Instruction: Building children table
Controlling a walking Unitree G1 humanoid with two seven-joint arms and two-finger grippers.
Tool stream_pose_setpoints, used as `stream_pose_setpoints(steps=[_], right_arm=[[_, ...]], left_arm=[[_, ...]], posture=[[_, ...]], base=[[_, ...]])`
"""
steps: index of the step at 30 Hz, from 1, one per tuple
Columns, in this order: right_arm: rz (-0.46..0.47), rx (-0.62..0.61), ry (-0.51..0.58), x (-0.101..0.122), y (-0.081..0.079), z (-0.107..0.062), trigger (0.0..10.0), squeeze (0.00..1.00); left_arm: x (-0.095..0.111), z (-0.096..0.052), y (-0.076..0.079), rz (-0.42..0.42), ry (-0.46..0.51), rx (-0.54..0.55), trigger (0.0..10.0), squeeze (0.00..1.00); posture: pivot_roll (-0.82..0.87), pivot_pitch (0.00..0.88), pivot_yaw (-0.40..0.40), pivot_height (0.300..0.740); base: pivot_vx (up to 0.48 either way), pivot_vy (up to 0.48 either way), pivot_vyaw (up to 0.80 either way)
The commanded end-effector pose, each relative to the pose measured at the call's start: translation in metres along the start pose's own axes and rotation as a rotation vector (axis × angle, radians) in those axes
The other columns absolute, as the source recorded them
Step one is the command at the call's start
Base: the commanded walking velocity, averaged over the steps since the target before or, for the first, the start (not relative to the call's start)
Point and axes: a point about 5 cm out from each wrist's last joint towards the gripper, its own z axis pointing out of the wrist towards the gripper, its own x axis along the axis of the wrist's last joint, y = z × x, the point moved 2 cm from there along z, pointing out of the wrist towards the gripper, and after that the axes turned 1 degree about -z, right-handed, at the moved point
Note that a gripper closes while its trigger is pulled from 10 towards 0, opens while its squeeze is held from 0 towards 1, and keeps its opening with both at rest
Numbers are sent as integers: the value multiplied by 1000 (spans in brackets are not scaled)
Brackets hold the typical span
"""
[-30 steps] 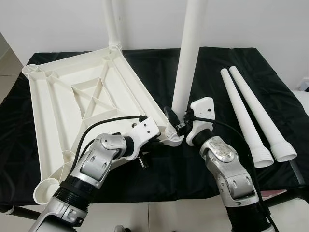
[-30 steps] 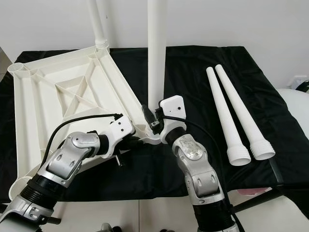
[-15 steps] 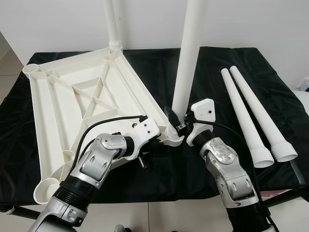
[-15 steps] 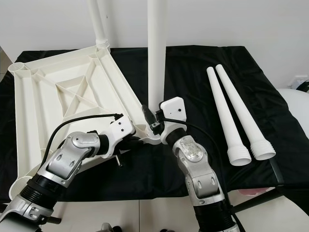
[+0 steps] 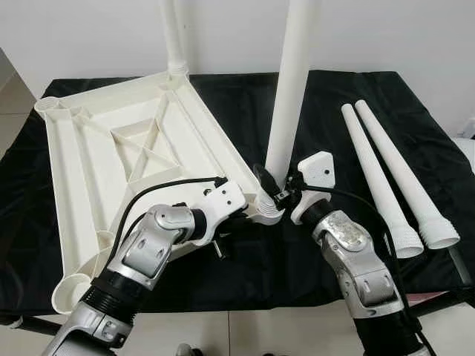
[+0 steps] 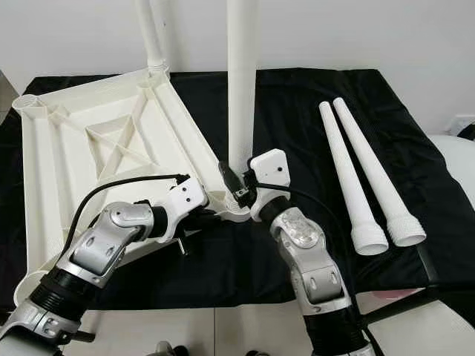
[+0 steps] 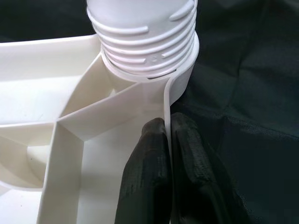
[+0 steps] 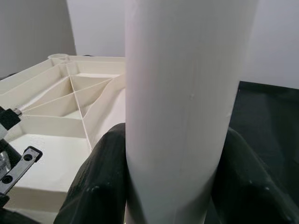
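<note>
Halfway, I'd judge: the white table panel [image 5: 141, 156] lies upside down on the black-draped tabletop [image 5: 245, 89], ribs up, with one leg [image 5: 172, 33] already standing in its far corner socket and a second leg [image 5: 291, 81] upright in the near corner socket [image 5: 269, 211]. The right gripper [image 5: 276, 189] is clenched around that second leg low down, one black finger [image 8: 100, 182] on each side of the shaft. The left gripper [image 7: 169, 163] pinches the panel's thin rim just beside the socket, bracing it. In the left wrist view several thread rings still stand proud of the collar (so this leg looks only partly screwed in). Two more legs [image 5: 386, 185] lie side by side near the right edge, apart from the panel, and two corner sockets [image 5: 50, 107] on the left remain unfilled.
</note>
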Motion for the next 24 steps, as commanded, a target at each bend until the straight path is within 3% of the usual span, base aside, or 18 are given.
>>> stream_pose_setpoints(steps=[1, 5, 6, 7, 8, 13, 14, 24], right_arm=[[3, 81, -173, -38, -11, -16, 10000, 0], [33, 81, -170, -38, -12, -15, 10000, 0], [36, 84, -169, -38, -14, -15, 10000, 875], [40, 86, -166, -38, -15, -14, 10000, 875], [44, 91, -165, -38, -15, -14, 10000, 1000], [53, 94, -160, -37, -16, -13, 10000, 1000], [73, 109, -144, -34, -17, -13, 10000, 0], [109, 149, -94, -23, -21, -14, 10000, 0]], left_arm=[[-1, -17, -26, 29, -36, 138, 10000, 0], [-1, -17, -27, 30, -37, 143, 10000, 0], [-1, -17, -27, 30, -38, 145, 10000, 0], [-1, -17, -27, 29, -38, 146, 10000, 0], [-1, -17, -27, 28, -37, 147, 10000, 0], [-1, -17, -27, 27, -37, 150, 10000, 0], [-1, -17, -27, 25, -37, 151, 10000, 0], [-2, -17, -27, 23, -37, 154, 10000, 0]], posture=[[-2, 166, 48, 740], [-2, 167, 48, 740], [-2, 167, 48, 740], [-1, 167, 48, 740], [-1, 167, 48, 740], [0, 167, 48, 740], [0, 167, 47, 740], [1, 164, 45, 740]], base=[[0, 0, 0], [0, 0, 0], [0, 0, 0], [0, 0, 0], [0, 0, 0], [0, 0, 0], [0, 0, 0], [0, 0, 0]])
